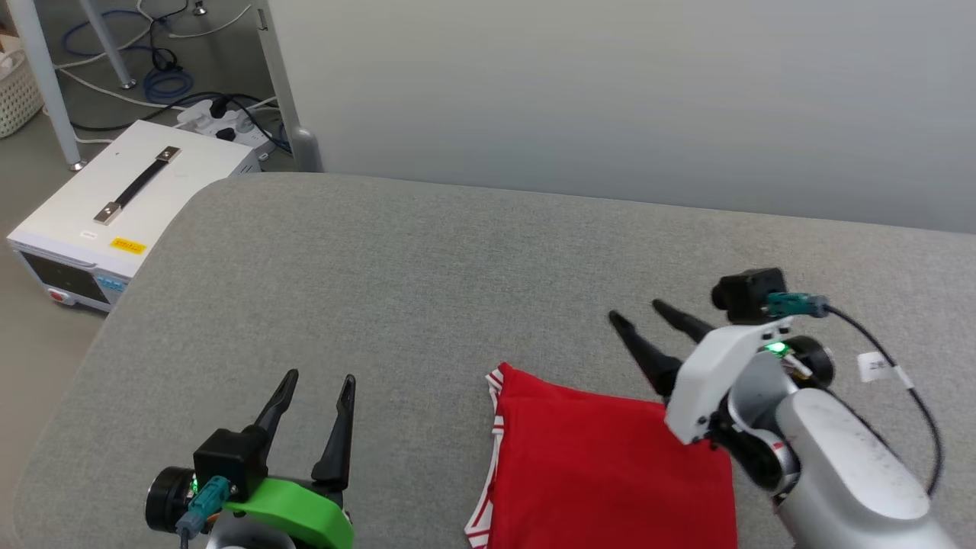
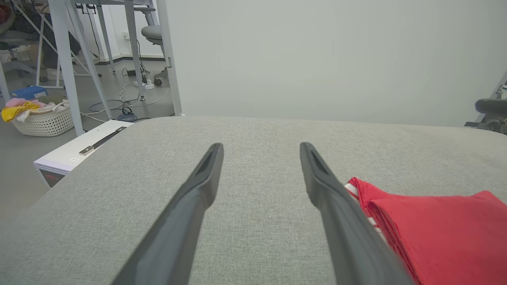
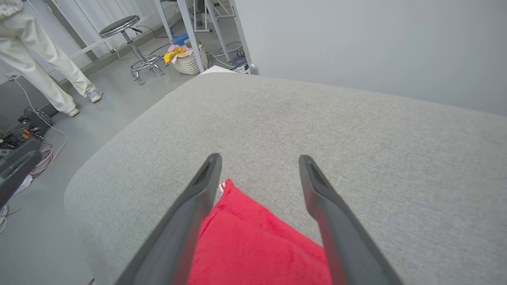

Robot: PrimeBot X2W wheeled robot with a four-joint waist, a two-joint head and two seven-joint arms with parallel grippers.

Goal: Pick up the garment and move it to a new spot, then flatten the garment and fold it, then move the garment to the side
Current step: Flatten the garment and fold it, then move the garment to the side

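Note:
The garment (image 1: 602, 473) lies folded into a red rectangle on the grey padded table (image 1: 427, 259), near the front edge right of centre, with red-and-white striped trim along its left side. Above its far right corner my right gripper (image 1: 639, 314) is open, holding nothing; in the right wrist view the red garment (image 3: 253, 245) lies below and between the fingers (image 3: 324, 198). My left gripper (image 1: 319, 378) is open at the lower left, a short way left of the garment. In the left wrist view the garment (image 2: 443, 229) sits just right of the right finger (image 2: 328, 190).
A white equipment case (image 1: 130, 206) with a black handle stands on the floor off the table's left corner, with cables and a power strip (image 1: 221, 122) behind it. A laundry basket (image 2: 43, 118), a stool (image 3: 126, 35) and a person's legs (image 3: 43, 67) are farther left. A pale wall rises behind the table.

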